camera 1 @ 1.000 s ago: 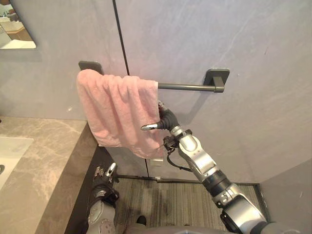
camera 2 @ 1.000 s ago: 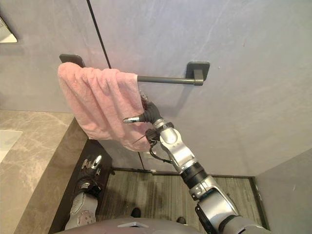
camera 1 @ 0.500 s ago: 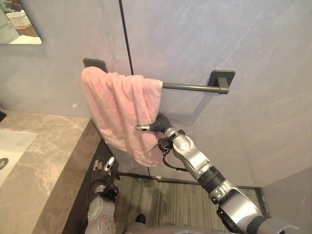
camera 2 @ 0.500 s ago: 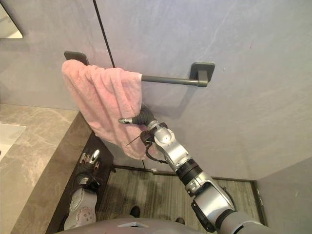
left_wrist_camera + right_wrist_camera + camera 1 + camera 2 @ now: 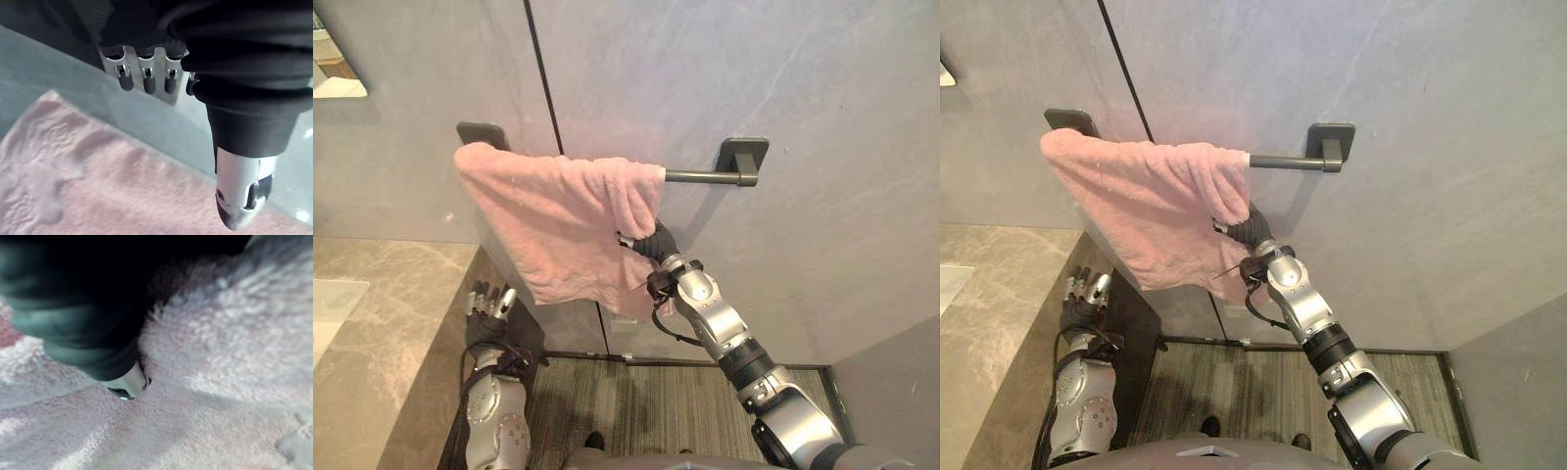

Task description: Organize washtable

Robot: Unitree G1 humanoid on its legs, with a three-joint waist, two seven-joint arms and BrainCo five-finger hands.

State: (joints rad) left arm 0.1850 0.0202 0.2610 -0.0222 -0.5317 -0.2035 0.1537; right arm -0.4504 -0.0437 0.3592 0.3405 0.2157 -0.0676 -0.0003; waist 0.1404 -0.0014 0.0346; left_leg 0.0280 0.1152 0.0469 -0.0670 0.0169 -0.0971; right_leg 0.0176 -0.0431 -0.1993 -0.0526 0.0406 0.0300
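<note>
A pink towel point(image 5: 558, 225) hangs spread over the left part of a dark towel bar point(image 5: 700, 177) on the grey wall. My right hand point(image 5: 651, 240) reaches up to the towel's right edge just below the bar, its fingers curled into the cloth and shut on it. Seen from the right wrist, my thumb point(image 5: 124, 382) presses into the fluffy towel point(image 5: 220, 357). My left hand point(image 5: 489, 305) stands low by the counter's edge with straight fingers point(image 5: 146, 81) pointing up, open and empty, below the towel's point(image 5: 98, 196) lower left part.
A marble counter point(image 5: 382, 294) runs along the left, with a dark cabinet side beneath it. A mirror corner point(image 5: 333, 69) shows at the upper left. The bar's right bracket point(image 5: 742, 157) stands free of cloth. A striped floor mat point(image 5: 636, 401) lies below.
My right hand has curled shut on the towel and drawn its right edge rightwards along the bar, spreading the cloth. My left hand has risen beside the counter. The camera has shifted.
</note>
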